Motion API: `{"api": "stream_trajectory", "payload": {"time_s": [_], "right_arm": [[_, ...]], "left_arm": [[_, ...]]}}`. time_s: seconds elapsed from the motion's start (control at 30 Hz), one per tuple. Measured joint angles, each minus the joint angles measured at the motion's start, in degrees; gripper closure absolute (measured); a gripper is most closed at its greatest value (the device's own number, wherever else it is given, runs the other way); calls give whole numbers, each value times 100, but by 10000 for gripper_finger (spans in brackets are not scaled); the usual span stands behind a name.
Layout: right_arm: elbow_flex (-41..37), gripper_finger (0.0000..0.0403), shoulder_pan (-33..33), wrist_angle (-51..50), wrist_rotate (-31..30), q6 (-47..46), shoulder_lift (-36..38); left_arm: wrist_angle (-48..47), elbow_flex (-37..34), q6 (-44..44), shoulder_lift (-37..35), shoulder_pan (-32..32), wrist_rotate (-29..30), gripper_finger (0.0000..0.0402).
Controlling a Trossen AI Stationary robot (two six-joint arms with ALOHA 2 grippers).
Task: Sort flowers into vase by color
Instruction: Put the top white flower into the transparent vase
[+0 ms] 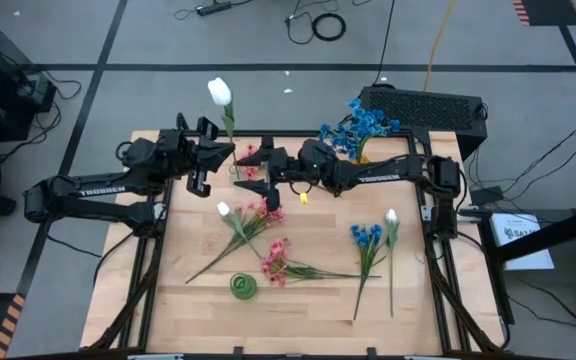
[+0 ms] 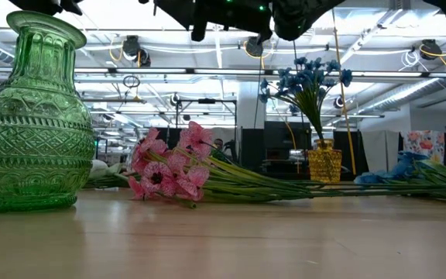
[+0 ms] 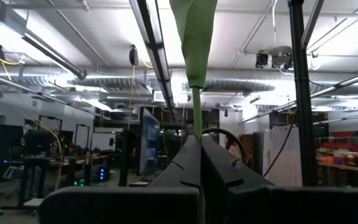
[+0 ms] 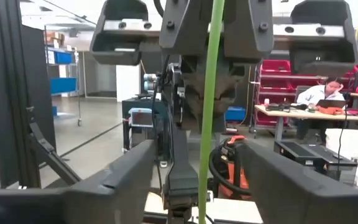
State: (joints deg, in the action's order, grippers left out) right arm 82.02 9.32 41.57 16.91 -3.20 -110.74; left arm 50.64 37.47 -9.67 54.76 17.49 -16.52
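High view, upper centre: left gripper [image 1: 218,157] clamped on white tulip [image 1: 219,93], right gripper [image 1: 258,170] facing it. Right wrist view: fingers [image 4: 120,177] spread around the stem, centre frame. Likely risk: dropped flower if released before a firm second grip.

Overhead camera straight down on table [image 1: 298,300]; tabletop camera level across it, green vase [image 2: 31,116] close; both wrist cameras share one upright stem [image 4: 209,106].

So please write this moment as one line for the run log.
left gripper: shut on white flower stem, held upright | right gripper: jaws open around same stem | green vase: empty
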Motion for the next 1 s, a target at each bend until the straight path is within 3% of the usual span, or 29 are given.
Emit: {"api": "stream_trajectory", "payload": {"time_s": [0.33, 0.53, 0.87, 1.0], "right_arm": [[0, 386, 0, -5, -30, -68, -2], [0, 399, 9, -130, -59, -276, 28], [0, 402, 9, -993, -197, -442, 244], [-2, 402, 10, -1341, -201, -426, 365]], "left_arm": [[-19, 0, 1, 0, 1, -1, 401], [-44, -2, 1, -2, 1, 3, 375], [-1205, 37, 279, -481, 18, 35, 207], [-1715, 39, 133, -843, 21, 213, 173]]}}
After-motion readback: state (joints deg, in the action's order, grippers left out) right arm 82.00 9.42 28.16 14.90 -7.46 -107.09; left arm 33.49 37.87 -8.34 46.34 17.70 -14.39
